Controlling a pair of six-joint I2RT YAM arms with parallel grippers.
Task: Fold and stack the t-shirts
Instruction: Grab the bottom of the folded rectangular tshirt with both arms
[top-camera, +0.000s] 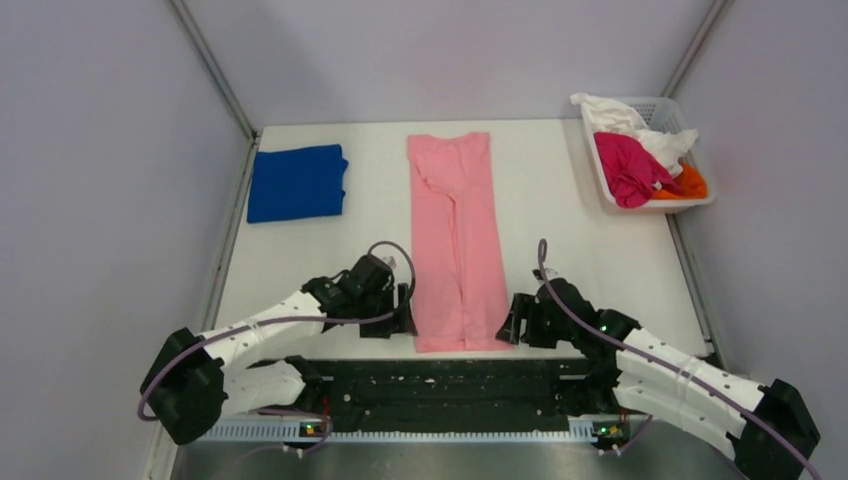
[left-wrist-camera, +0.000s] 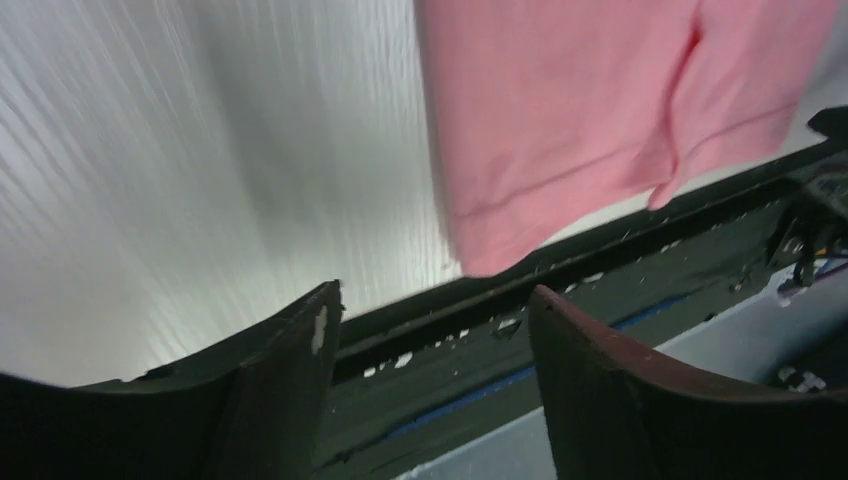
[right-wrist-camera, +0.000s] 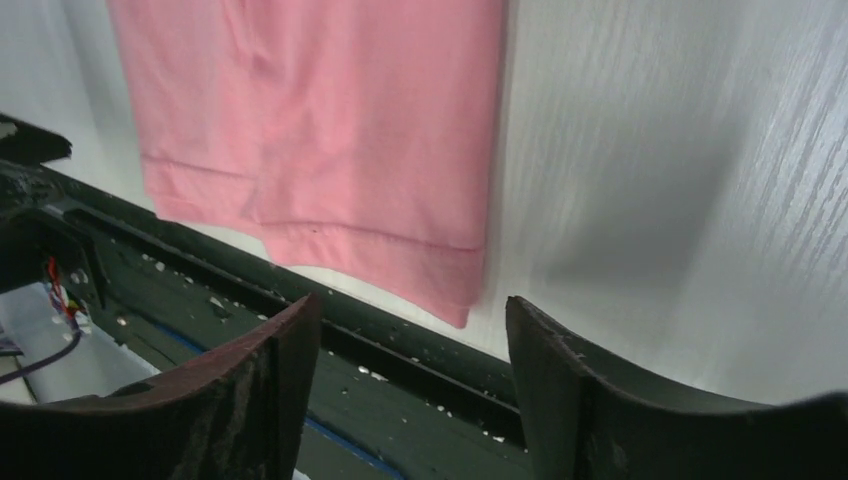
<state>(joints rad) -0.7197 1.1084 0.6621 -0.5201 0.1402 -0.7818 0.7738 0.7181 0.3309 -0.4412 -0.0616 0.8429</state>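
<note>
A light pink t-shirt (top-camera: 455, 240), folded lengthwise into a long strip, lies flat down the middle of the white table. Its hem end shows in both wrist views (left-wrist-camera: 580, 110) (right-wrist-camera: 330, 130). A royal blue t-shirt (top-camera: 297, 182) sits folded at the back left. My left gripper (top-camera: 405, 315) (left-wrist-camera: 435, 300) hovers just left of the pink hem's near corner, open with nothing between its fingers. My right gripper (top-camera: 512, 325) (right-wrist-camera: 412, 310) is just right of the other near corner, also open and empty. Neither touches the cloth.
A white slotted basket (top-camera: 706, 200) at the back right holds magenta (top-camera: 628, 168), white (top-camera: 640, 125) and orange (top-camera: 690, 185) t-shirts. A black perforated rail (top-camera: 440, 385) runs along the table's near edge, just below the pink hem. Grey walls enclose the table on three sides.
</note>
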